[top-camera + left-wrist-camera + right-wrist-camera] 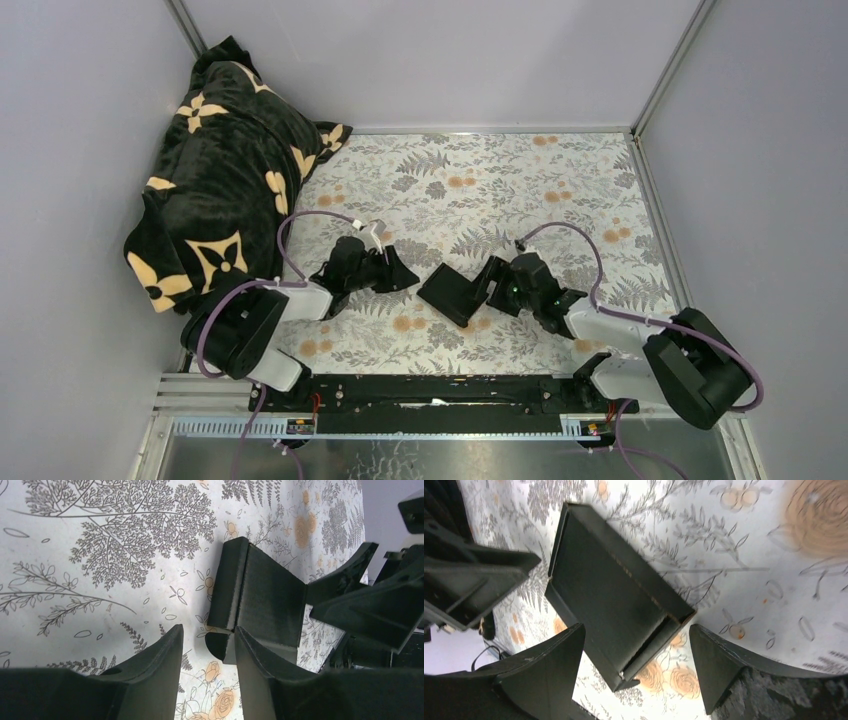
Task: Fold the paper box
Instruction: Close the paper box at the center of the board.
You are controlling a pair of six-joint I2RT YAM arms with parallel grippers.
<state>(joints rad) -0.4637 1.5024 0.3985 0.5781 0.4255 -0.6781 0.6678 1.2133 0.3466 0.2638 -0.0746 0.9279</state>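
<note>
Top external shows the paper box [455,292] flat on the floral counter [520,180], just ahead of both claws' tips; left claw [402,269] and right claw [486,284] gape apart, gripping nothing.

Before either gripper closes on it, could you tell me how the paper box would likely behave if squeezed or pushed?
The paper box looks like thin creased card, so it probably buckles under a firm squeeze. Lying low and flat, it would likely slide, not tip.
</note>
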